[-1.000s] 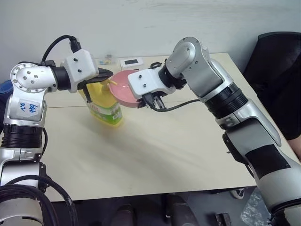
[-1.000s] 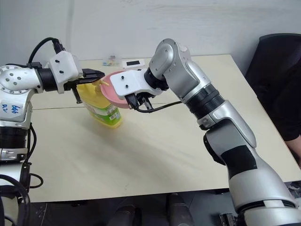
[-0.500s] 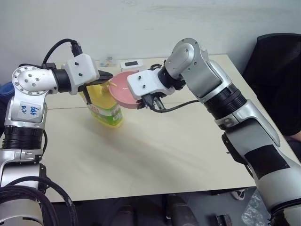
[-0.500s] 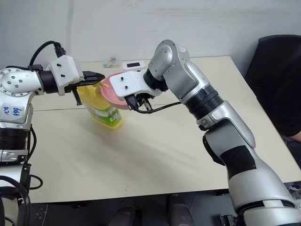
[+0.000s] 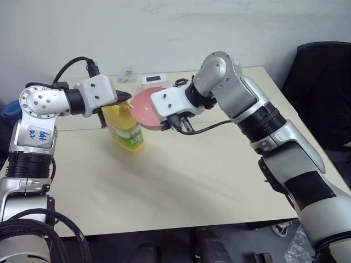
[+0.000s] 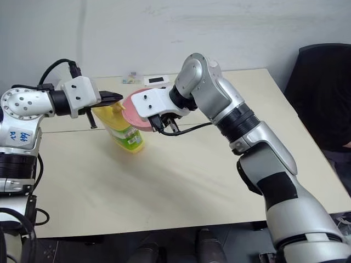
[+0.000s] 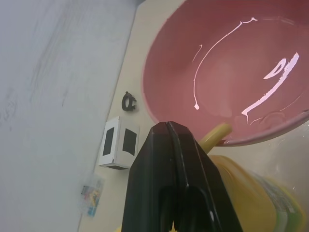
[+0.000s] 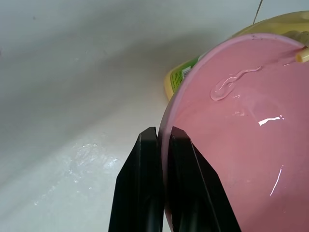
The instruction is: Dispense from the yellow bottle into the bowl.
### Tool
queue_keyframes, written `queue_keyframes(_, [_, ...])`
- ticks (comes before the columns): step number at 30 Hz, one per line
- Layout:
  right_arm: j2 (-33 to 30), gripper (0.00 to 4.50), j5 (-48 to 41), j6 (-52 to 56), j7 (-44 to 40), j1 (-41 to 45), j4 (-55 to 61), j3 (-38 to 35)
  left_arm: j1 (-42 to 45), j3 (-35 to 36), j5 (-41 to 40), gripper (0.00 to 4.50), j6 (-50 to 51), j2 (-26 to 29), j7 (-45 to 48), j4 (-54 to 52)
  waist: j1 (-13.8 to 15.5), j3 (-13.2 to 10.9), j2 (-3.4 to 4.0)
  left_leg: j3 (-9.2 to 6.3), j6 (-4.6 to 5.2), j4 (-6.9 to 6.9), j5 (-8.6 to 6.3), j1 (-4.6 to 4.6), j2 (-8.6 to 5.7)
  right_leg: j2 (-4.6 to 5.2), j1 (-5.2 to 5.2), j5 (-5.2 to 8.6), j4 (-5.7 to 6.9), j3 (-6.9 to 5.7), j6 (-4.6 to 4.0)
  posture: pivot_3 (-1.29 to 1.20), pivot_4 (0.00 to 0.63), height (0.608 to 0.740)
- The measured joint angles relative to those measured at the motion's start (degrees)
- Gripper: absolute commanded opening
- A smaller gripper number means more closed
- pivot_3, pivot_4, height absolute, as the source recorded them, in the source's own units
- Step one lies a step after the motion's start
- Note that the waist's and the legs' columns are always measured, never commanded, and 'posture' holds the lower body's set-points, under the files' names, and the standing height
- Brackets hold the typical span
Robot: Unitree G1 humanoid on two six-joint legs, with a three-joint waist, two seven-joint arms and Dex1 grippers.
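Yellow bottle (image 5: 127, 129) — one of them, standing on the cream table (image 5: 181, 181) at about ten o'clock from the table's middle, its green-and-white label facing the camera. One pink bowl (image 5: 148, 107) is held off the table just beside the bottle at its three o'clock, tipped so its hollow faces the pump spout (image 7: 215, 136), whose tip sits over the rim. A streak of clear liquid lies inside the bowl. The right gripper (image 8: 163, 140) pinches the bowl's rim between its two black fingers. The left gripper (image 7: 167, 126) has its two fingers pressed together with nothing between them, resting over the bottle's pump top. At the table's twelve o'clock edge lie one small white box (image 7: 117, 149), one little black ring (image 7: 128, 101) and one small packet (image 7: 91, 193).
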State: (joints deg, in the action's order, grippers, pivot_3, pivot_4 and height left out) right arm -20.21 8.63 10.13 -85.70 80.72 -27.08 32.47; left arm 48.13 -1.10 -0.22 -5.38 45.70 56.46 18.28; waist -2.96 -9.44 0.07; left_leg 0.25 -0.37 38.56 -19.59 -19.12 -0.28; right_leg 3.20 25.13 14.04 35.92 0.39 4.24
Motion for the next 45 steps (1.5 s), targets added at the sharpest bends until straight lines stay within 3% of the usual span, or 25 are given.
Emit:
queue_keyframes(5, [-0.36, 0.0, -0.14, 0.25, -0.09, -0.16, 1.45, -0.01, 4.84, 0.93, -3.39, 0.05, 12.04, -2.96, 0.72, 2.35, 0.18, -0.04, -0.05, -0.04, 0.0, 0.03, 0.0, -0.14, -0.01, -0.03, 0.06, 0.0, 0.03, -0.04, 0.0, 0.0, 0.15, 0.74])
queue_keyframes(6, [-0.51, 0.0, -0.22, 0.41, -0.13, -0.24, 2.01, -0.15, 5.95, 1.76, -5.26, 0.21, 16.01, -3.39, 1.28, 2.39, 0.19, -0.1, -0.14, -0.06, 0.0, 0.03, 0.0, -0.25, -0.01, -0.04, 0.17, 0.0, 0.06, -0.05, 0.0, 0.0, 0.15, 0.74])
queue_keyframes(9, [-0.58, 0.0, -0.98, 1.38, -0.32, -0.32, 3.28, -1.37, 8.6, 3.49, -11.53, 0.91, 28.86, -3.91, 3.8, 2.17, 0.16, -0.29, -0.35, -0.28, -0.02, 0.2, 0.01, -0.94, 0.03, -0.06, 0.68, -0.02, 0.15, -0.13, 0.03, 0.0, 0.15, 0.74])
queue_keyframes(13, [-2.23, 0.0, -2.24, 3.46, -1.17, -1.56, 7.15, -1.97, 12.36, 8.21, -19.85, 2.02, 42.15, -1.1, 4.77, -1.58, -0.27, -0.46, -0.76, -0.25, -0.52, 0.66, 0.28, -2.76, -0.05, 0.07, 2.58, -0.04, 0.64, -0.06, 0.05, 0.0, 0.15, 0.74])
queue_keyframes(18, [-7.84, 0.0, -3.67, 6.19, -1.58, -7.99, 12.77, -2.64, 13.27, 17.89, -31.3, 3.46, 55.87, 9.98, 8.8, -8.59, -0.49, -0.49, -0.76, -0.21, -0.53, 0.54, 0.27, -3.21, -0.07, 0.24, 3.12, -0.04, 0.58, -0.1, 0.04, 0.0, 0.15, 0.74])
queue_keyframes(21, [-13.21, 0.0, -3.84, 6.61, -0.86, -15.23, 17.38, -4.29, 4.77, 24.8, -39.75, 4.42, 65.72, 19.33, 13.84, -17.73, -0.26, -0.51, -0.78, -0.16, -0.45, 0.56, 0.21, -3.21, -0.1, 0.27, 3.04, -0.03, 0.49, -0.1, 0.03, 0.0, 0.15, 0.74])
queue_keyframes(25, [-17.07, 0.0, -3.34, 7.75, 1.54, -24.56, 21.14, -5.35, -13.47, 37.18, -44.52, 4.47, 73.54, 25.56, 18.16, -30.28, 0.05, -0.77, -0.81, -0.17, -0.31, 0.63, 0.22, -2.88, -0.1, 0.27, 2.52, -0.05, 0.09, -0.1, 0.03, 0.0, 0.15, 0.74])
queue_keyframes(31, [-19.86, 0.0, -0.98, 5.82, 10.27, -36.78, 23.68, -7.41, -42.22, 61.13, -42.22, 4.47, 77.91, 22.22, 22.14, -47.25, 0.19, -1.02, -1.08, -0.08, -0.04, 0.5, 0.06, -1.7, 0.0, 0.11, 1.54, 0.0, 0.04, -0.07, -0.19, 0.0, 0.15, 0.74])
queue_keyframes(35, [-19.41, 0.0, 1.3, 2.4, 16.13, -41.17, 23.13, -7.66, -54.42, 67.26, -39.77, 4.47, 75.1, 17.14, 22.87, -53.13, 0.3, -1.06, -1.12, -0.03, -0.07, 0.33, 0.04, -1.27, 0.04, 0.11, 1.21, 0.07, 0.03, -0.04, -0.31, 0.0, 0.15, 0.74])
queue_keyframes(39, [-16.69, 1.09, 2.02, 0.69, 19.38, -41.8, 21.52, -7.64, -54.3, 68.22, -41.65, 4.5, 74.03, 15.29, 19.48, -54.5, 0.46, -1.12, -1.22, -0.05, -0.11, 0.33, 0.05, -1.25, 0.04, 0.13, 1.21, 0.06, 0.05, -0.03, -0.3, 0.0, 0.15, 0.74])
queue_keyframes(45, [-15.72, 3.27, 1.05, 1.83, 17.97, -41.8, 19.64, -7.68, -54.81, 67.37, -44.77, 4.5, 72.27, 13.85, 15.58, -54.27, 0.85, -1.12, -1.22, -0.05, -0.1, 0.31, 0.01, -1.27, 0.04, 0.18, 1.22, 0.06, -0.01, -0.04, -0.29, 0.0, 0.15, 0.74])
